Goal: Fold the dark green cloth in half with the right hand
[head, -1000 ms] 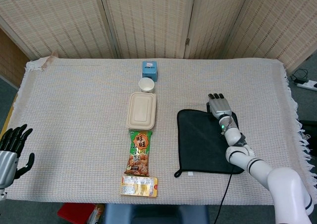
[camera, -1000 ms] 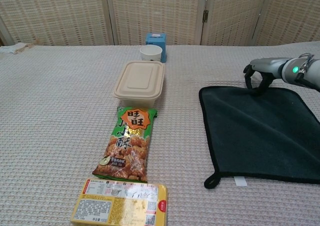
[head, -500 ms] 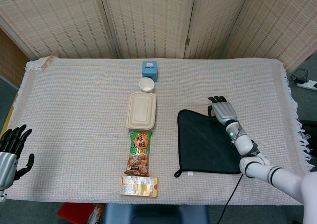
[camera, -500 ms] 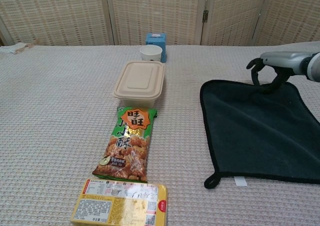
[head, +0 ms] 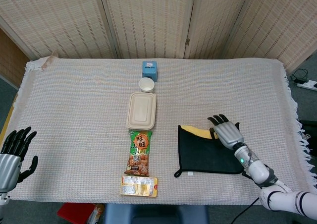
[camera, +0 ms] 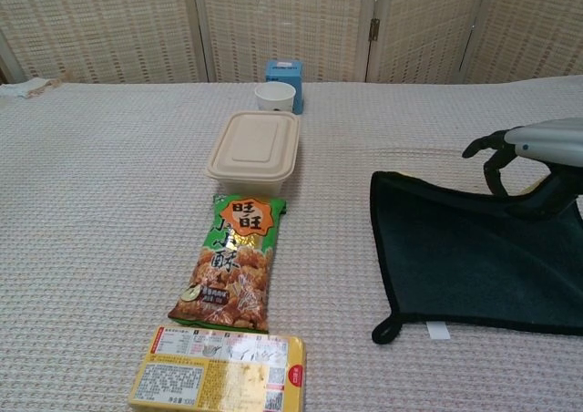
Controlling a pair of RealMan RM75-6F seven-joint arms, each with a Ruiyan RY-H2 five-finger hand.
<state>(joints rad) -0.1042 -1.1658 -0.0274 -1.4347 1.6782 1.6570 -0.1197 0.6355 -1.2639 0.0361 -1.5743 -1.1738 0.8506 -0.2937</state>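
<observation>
The dark green cloth [head: 205, 153] lies on the table's right side, with a hanging loop and a white tag at its near left corner. My right hand [head: 227, 133] grips its far edge and holds it raised and drawn toward me, so the yellow underside [head: 198, 131] shows. In the chest view the cloth [camera: 465, 257] rises toward that hand [camera: 524, 161] at the right border. My left hand [head: 14, 152] hovers at the table's near left edge, fingers spread, holding nothing.
Down the table's middle stand a blue box [head: 149, 70], a white cup [head: 146, 84], a beige lidded lunch box [head: 142, 110], a green snack bag [head: 139, 153] and a yellow packet [head: 139, 186]. The snack bag lies a short way left of the cloth.
My right hand has pulled the cloth's far edge up and toward me; the far part now folds over and its yellow underside has come into sight. The left hand barely moved.
</observation>
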